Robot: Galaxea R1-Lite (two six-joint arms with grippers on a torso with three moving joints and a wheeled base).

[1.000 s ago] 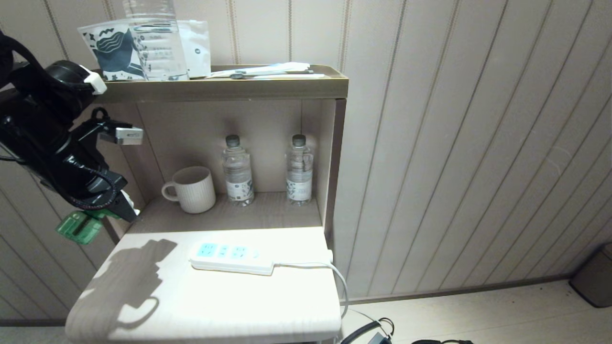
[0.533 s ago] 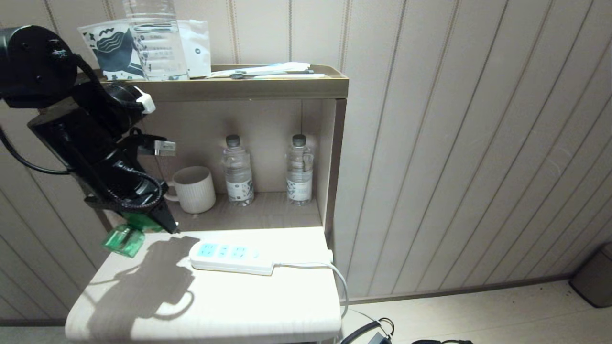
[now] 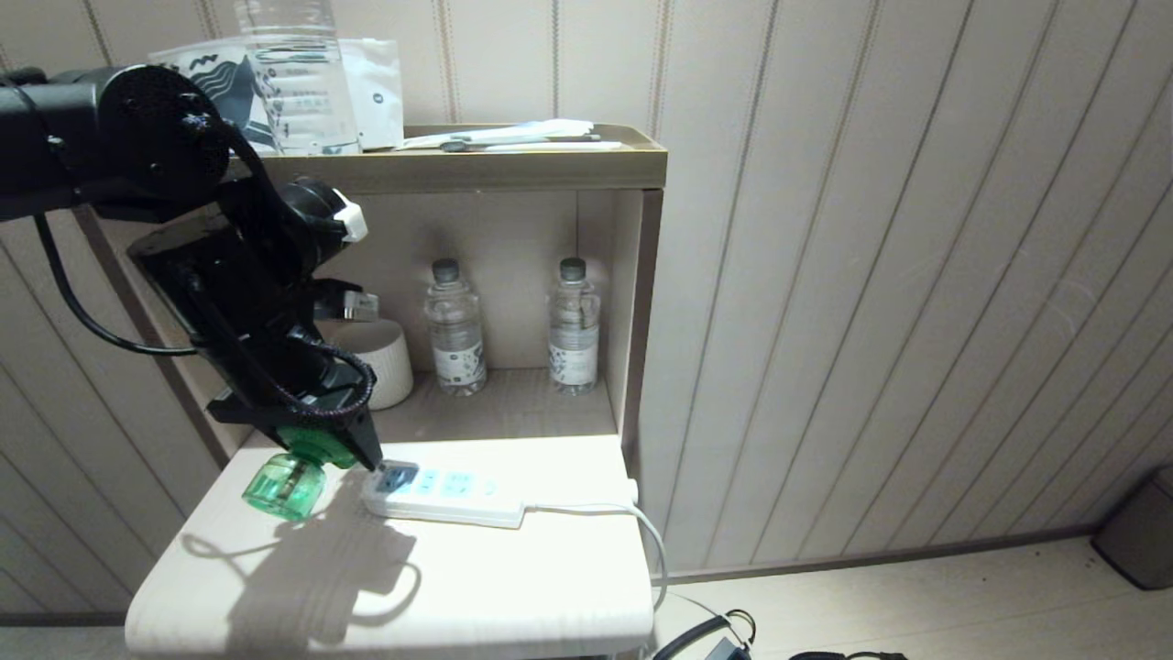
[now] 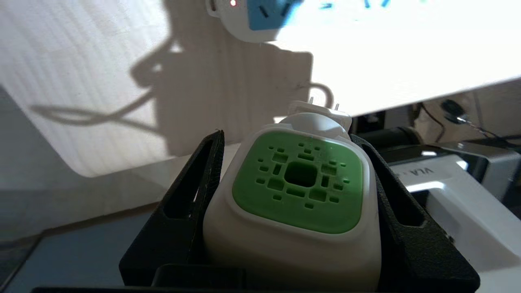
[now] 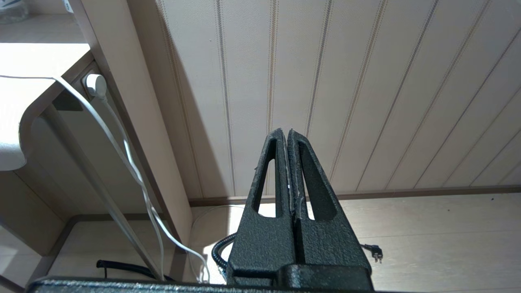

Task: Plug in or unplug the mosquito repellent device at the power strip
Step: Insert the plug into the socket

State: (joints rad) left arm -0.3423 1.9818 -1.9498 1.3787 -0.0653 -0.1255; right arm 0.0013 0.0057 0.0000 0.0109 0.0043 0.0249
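A: What sits nearest on the pale wooden tabletop [image 3: 513, 587]?

B: Bare surface and the arm's shadow. Just beyond, the left gripper [image 4: 299, 136] pinches the white plug-in mosquito repellent device [image 4: 299, 203] with its green vented face. Its translucent green bottle [image 3: 284, 486] hangs tilted at the table's left, prongs [image 4: 323, 101] bare and clear of any socket.

A: And the target?

B: The long flat white power strip [image 3: 444, 495] with pale-blue socket faces lies just right of the gripper, its cord [image 3: 596, 507] trailing right.

A: How should plugging go?

B: I'd square the prongs to the leftmost socket, level the device, then press straight down, slowly; the loose strip could slide.

A: Farther back?

B: A ribbed beige mug [image 3: 385, 362] and two clear water bottles [image 3: 455, 330] in the alcove. The right gripper [image 5: 288, 136], fingers pressed together, hangs by the wall.
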